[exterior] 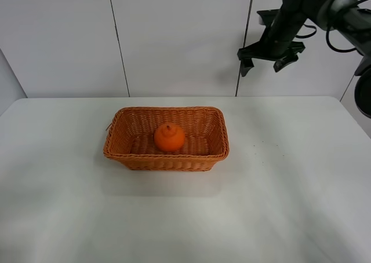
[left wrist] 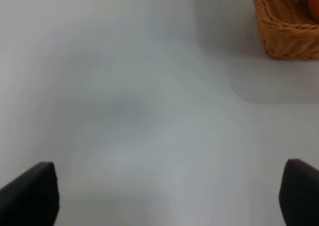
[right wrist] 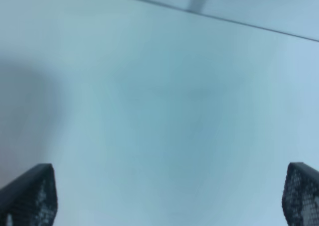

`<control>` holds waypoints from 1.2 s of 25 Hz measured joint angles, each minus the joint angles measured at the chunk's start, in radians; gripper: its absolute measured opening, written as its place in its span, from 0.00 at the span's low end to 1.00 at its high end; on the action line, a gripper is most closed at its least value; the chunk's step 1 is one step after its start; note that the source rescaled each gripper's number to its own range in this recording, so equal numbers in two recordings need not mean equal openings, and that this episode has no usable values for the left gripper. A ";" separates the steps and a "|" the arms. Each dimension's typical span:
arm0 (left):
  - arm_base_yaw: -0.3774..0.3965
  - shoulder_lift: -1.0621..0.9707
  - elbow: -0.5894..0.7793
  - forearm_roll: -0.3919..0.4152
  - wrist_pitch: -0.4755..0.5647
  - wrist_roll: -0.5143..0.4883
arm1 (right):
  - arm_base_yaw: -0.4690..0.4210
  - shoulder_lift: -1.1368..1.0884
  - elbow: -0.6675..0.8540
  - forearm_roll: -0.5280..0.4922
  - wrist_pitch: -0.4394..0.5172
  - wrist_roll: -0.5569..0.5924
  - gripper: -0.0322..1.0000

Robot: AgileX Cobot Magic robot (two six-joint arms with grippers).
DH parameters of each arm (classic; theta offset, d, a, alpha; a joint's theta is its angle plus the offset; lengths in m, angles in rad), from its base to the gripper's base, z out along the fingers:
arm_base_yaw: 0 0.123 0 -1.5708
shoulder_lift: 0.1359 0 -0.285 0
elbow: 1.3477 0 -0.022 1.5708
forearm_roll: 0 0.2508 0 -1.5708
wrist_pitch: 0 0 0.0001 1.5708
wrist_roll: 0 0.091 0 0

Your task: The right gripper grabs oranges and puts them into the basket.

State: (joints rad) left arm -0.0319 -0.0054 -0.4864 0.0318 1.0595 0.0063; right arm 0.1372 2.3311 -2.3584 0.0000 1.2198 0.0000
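The orange (exterior: 169, 137) lies inside the wicker basket (exterior: 124, 151) in the middle of the white table. My right gripper (exterior: 268, 64) is raised high at the back right, in front of the wall, open and empty, well above and to the right of the basket. In the right wrist view its fingertips (right wrist: 30, 193) stand wide apart over bare table. My left gripper (left wrist: 169, 193) is open and empty over the table. A corner of the basket (left wrist: 286, 32) shows in the left wrist view with a sliver of the orange (left wrist: 315, 4). The left arm is out of the exterior view.
The white table (exterior: 290, 187) stretches around the basket. A panelled white wall (exterior: 174, 37) stands behind the table's back edge. A dark part of the right arm sits at the far right edge.
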 joint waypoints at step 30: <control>0.000 0.000 0.000 0.000 0.000 0.000 | -0.084 -0.995 1.069 0.037 -0.002 0.010 1.00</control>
State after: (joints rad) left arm -0.0319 -0.0054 -0.4864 0.0318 1.0595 0.0063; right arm 0.0535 1.3360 -1.2893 0.0368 1.2178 0.0103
